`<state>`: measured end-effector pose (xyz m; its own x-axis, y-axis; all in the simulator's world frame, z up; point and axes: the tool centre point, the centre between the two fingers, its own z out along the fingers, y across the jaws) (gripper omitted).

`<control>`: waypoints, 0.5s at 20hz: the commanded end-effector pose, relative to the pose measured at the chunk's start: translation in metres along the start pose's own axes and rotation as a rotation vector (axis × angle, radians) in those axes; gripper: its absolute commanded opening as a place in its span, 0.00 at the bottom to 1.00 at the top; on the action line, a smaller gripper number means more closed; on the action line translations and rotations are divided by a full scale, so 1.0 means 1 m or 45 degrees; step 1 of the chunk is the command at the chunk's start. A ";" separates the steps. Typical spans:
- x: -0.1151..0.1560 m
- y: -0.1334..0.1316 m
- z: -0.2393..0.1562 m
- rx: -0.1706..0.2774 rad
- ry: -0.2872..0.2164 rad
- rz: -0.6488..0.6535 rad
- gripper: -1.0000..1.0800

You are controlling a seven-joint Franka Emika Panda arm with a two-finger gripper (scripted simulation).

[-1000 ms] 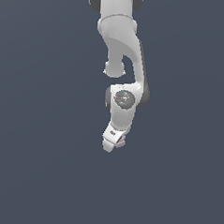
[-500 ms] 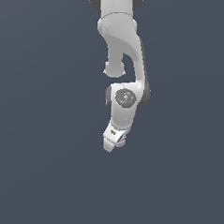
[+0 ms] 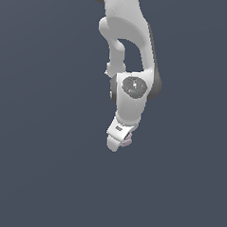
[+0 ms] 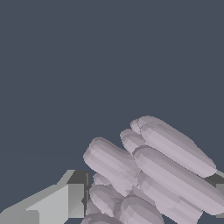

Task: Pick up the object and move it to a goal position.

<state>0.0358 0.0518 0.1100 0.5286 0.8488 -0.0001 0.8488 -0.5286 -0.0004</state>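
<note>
Between the fingertips [image 4: 72,199], closest to the wrist camera, the pale lilac ridged object [image 4: 148,175] was seen clamped, one grey-tipped finger pressed against one side of it and a sliver of the other finger showing at its far side. Its rounded ridges ran in parallel, slanting across the grip, so the long axis was judged to lie obliquely to the fingers. In the exterior view, the gripper [image 3: 119,140] was angled downward, with only a pinkish edge of the object [image 3: 127,142] showing beside it, presumably carried toward the goal against the plain grey-blue background [image 3: 37,153].
</note>
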 end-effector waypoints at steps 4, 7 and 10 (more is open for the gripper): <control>0.015 0.004 -0.055 0.000 0.001 -0.001 0.00; 0.024 0.006 -0.087 0.000 0.002 -0.002 0.00; 0.032 0.009 -0.119 0.000 0.002 -0.002 0.00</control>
<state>0.0572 0.0716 0.2123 0.5277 0.8494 0.0015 0.8494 -0.5277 0.0001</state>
